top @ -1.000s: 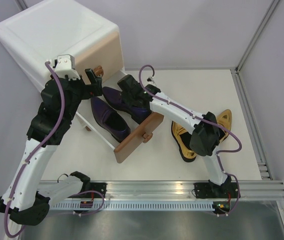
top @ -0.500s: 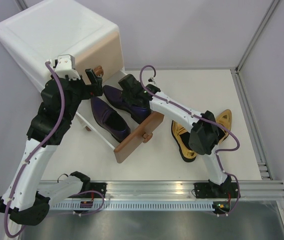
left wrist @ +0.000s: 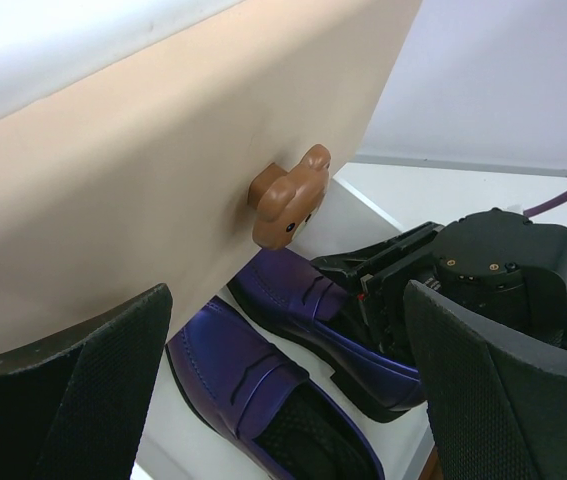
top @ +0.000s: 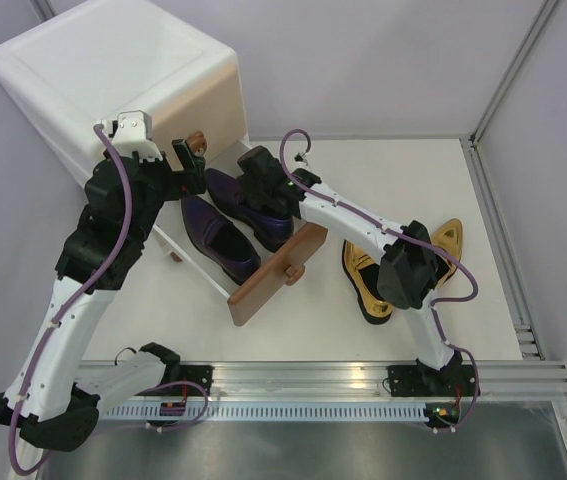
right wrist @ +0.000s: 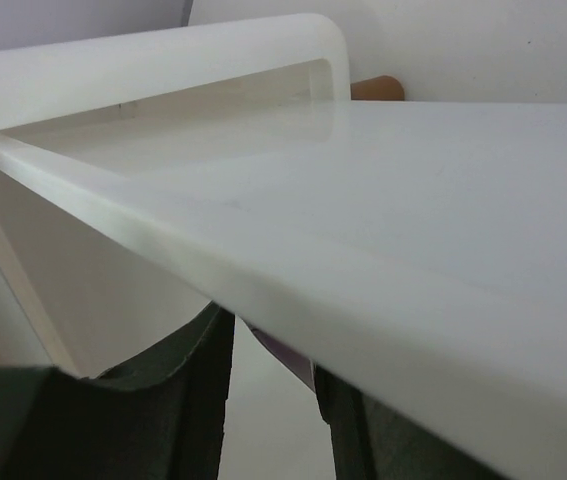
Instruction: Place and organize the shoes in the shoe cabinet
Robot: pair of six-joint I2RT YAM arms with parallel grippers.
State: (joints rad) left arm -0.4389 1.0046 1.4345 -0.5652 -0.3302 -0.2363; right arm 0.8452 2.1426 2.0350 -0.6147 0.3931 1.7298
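The white shoe cabinet (top: 113,70) stands at the back left, its brown lower drawer (top: 273,272) pulled out. Two purple shoes (top: 218,238) (top: 275,222) lie side by side in that drawer. My left gripper (top: 185,153) is open just in front of the bear knob (top: 196,143) on the beige upper drawer; in the left wrist view its fingers (left wrist: 73,400) stand wide either side of the knob (left wrist: 288,195), above the purple shoes (left wrist: 263,385). My right gripper (top: 255,166) is low in the drawer at the far purple shoe's instep, fingers (right wrist: 168,400) slightly apart beside a purple sliver (right wrist: 285,352). Two gold shoes (top: 363,280) (top: 449,238) lie on the table.
The drawer's white rim (right wrist: 293,250) crosses close in front of the right wrist camera. The right arm's forearm (top: 348,218) passes over the brown drawer front. A metal rail (top: 313,385) runs along the near edge, and a raised frame (top: 498,240) borders the table's right side.
Almost nothing: both arms shift only very slightly. The far purple shoe has shifted slightly; the other shoes and the drawers have not moved.
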